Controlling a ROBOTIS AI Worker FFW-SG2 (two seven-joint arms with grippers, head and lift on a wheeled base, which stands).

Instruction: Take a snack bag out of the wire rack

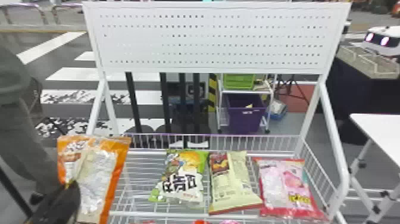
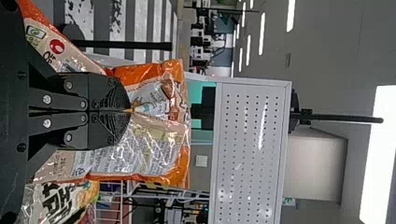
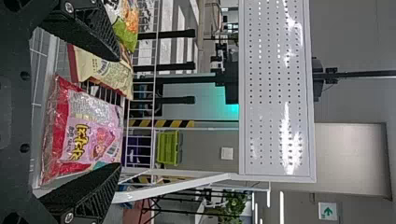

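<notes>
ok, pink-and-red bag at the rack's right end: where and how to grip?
I'd pinch the middle of the pink-and-red bag with the right gripper, coming from above and the front. It lies face up, nothing on top. The cream bag sits close on its left, so gathering film looks safer than reaching around its edge.

In the head view, a white table point(image 1: 384, 128) stands at three o'clock. A green crate point(image 1: 238, 81) sits at two o'clock, above a purple bin point(image 1: 244, 119).

White table point(image 1: 382, 128) beside a striped floor point(image 1: 68, 74).
</notes>
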